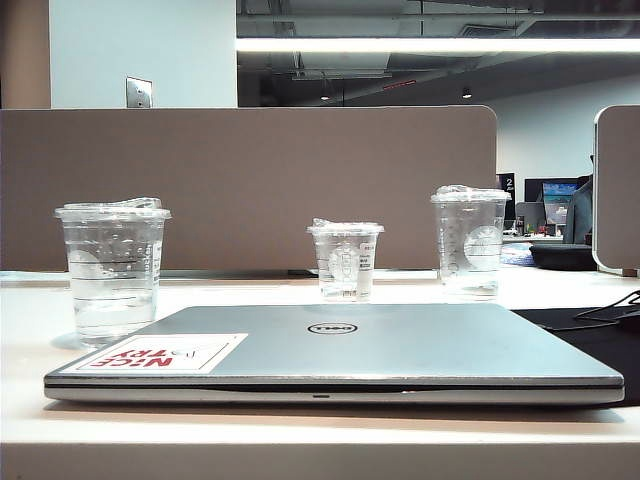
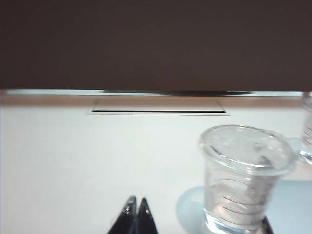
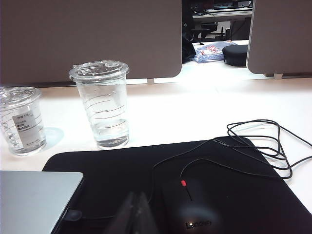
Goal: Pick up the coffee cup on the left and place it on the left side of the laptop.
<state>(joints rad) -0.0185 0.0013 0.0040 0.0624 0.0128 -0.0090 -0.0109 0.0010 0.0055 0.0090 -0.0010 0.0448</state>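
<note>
Three clear cups stand on the white table point(image 1: 30, 330), and the coffee cup point(image 1: 112, 270) is the leftmost, upright just beside the laptop's point(image 1: 400, 350) left rear corner, with thin printed lines on its side and crinkled film over the rim. Only the left wrist view shows it from close above point(image 2: 243, 180), with the left gripper point(image 2: 136, 204) low beside it, fingertips nearly together and apart from the cup. The exterior view shows neither gripper. It does show the shorter logo cup point(image 1: 346, 260) behind the laptop's middle and the tallest cup point(image 1: 470, 243) behind its right side.

The right wrist view shows what lies right of the laptop point(image 3: 34, 200): a black mat point(image 3: 122, 170), a dark mouse point(image 3: 190, 209) and a looping thin cable point(image 3: 263, 146). The right gripper point(image 3: 135, 204) hangs over the mat, clenched and empty. Beyond the table runs a brown-grey partition point(image 1: 250, 180), with ceiling strip lights point(image 1: 430, 45) and distant desks behind.
</note>
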